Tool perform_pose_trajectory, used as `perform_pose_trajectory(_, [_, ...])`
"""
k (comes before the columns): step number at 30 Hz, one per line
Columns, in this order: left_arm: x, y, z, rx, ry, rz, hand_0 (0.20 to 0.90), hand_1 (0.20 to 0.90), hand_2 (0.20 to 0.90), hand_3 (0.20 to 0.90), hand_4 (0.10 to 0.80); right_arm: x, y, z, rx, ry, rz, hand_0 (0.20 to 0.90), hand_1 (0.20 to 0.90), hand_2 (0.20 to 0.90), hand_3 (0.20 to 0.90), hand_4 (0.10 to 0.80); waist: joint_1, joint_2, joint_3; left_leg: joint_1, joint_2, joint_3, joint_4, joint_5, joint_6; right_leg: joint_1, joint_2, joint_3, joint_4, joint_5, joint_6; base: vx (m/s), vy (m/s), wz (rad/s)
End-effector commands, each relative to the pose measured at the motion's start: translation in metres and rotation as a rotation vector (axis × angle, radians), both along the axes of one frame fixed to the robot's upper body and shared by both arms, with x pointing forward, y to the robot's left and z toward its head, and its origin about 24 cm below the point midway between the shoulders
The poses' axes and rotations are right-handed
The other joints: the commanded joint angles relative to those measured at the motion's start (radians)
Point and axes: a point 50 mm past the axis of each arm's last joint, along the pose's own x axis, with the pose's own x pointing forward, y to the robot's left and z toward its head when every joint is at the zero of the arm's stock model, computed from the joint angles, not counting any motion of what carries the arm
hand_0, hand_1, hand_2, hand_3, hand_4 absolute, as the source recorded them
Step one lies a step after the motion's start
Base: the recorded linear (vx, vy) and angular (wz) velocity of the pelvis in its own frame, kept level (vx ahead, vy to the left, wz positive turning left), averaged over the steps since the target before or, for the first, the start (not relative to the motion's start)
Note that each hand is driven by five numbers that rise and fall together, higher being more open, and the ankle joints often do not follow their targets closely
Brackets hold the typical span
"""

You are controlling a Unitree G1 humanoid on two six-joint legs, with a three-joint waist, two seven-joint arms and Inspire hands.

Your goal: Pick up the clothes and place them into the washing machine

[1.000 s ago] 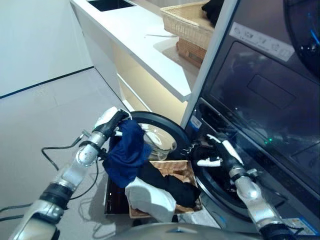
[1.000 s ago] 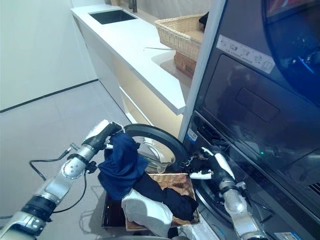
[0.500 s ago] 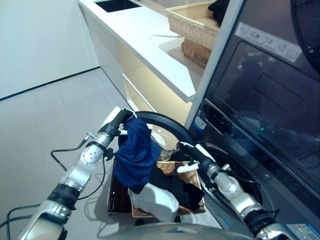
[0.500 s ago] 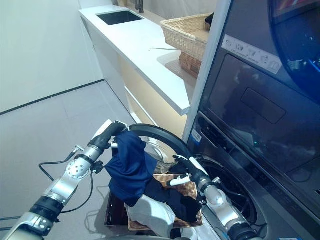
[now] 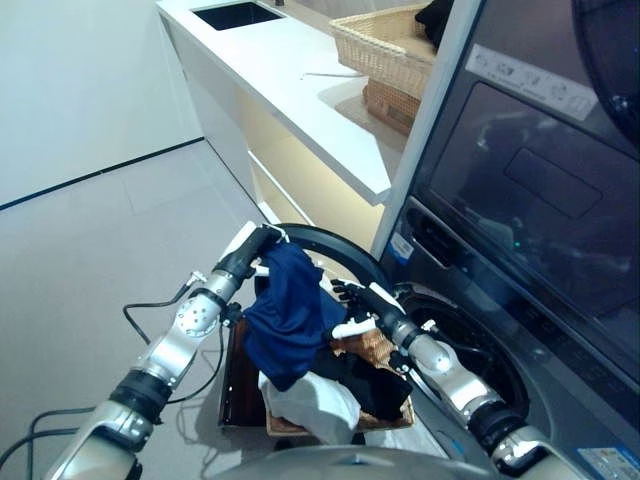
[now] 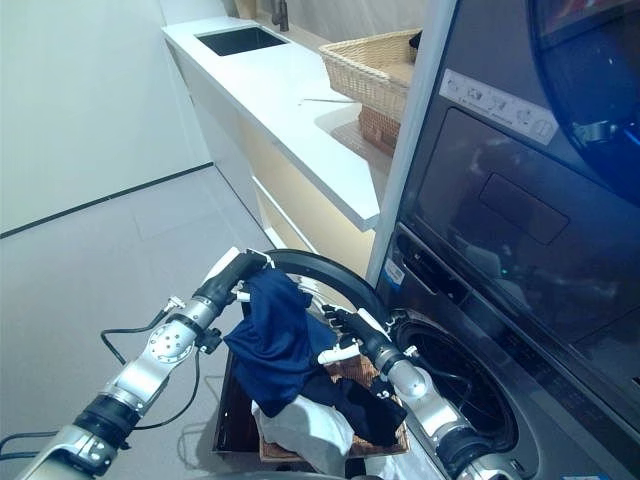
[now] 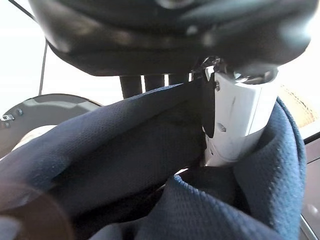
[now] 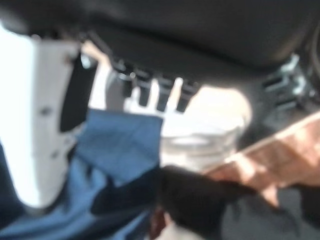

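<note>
Now: right robot hand [image 5: 358, 306] had left the washing machine [image 5: 470, 360], fingers extended, reaching our blue garment [image 5: 290, 310] | left robot hand [image 5: 255, 254] gripped it | handover likely next.

Even, bright indoor light fills both eye views, washing the long white counter surface [image 5: 300, 95] almost to glare, while the glossy black front of the washing machine [image 5: 520, 210] mirrors dim shapes and a blue sheen near its upper corner. Soft shadows lie on the pale grey floor [image 6: 90, 260] beside the dark tray and under the counter's overhang. In the left wrist view the hanging navy blue cloth [image 7: 150, 165] is sharp against a blown-out white background, whereas the right wrist view is smeared with blur, its backdrop overexposed and every edge soft.
</note>
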Motion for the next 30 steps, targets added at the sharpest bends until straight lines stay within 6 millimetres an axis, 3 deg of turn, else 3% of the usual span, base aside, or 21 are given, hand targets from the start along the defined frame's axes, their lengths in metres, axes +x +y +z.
perform_pose_trajectory(1, [0.021, -0.019, 0.041, -0.166, -0.176, -0.071, 0.200, 0.200, 0.200, 0.200, 0.300, 0.026, 0.033, 0.027, 0.244, -0.110, 0.023, 0.900, 0.900, 0.900, 0.900, 0.800, 0.029, -0.038, -0.085, -0.002, -0.030, -0.011, -0.007, -0.050, -0.055, -0.004, -0.004, -0.038, 0.018, 0.024, -0.008, 0.000, 0.000, 0.00])
perform_pose_trajectory(17, [0.015, -0.033, 0.021, -0.457, -0.033, -0.109, 0.200, 0.200, 0.200, 0.200, 0.300, 0.028, 0.052, 0.027, 0.452, -0.038, 0.017, 0.900, 0.900, 0.900, 0.900, 0.800, 0.029, -0.037, -0.076, -0.013, -0.030, -0.009, -0.006, -0.049, -0.055, -0.017, -0.006, -0.035, 0.021, 0.026, -0.009, 0.000, 0.000, 0.00])
perform_pose_trajectory(30, [0.012, -0.044, 0.004, -0.660, 0.067, -0.095, 0.200, 0.200, 0.200, 0.200, 0.300, 0.030, 0.056, 0.030, 0.589, -0.010, 0.000, 0.900, 0.900, 0.900, 0.900, 0.800, 0.026, -0.035, -0.069, -0.016, -0.032, -0.007, -0.005, -0.052, -0.054, -0.022, -0.007, -0.033, 0.021, 0.024, -0.008, 0.003, 0.001, -0.01])
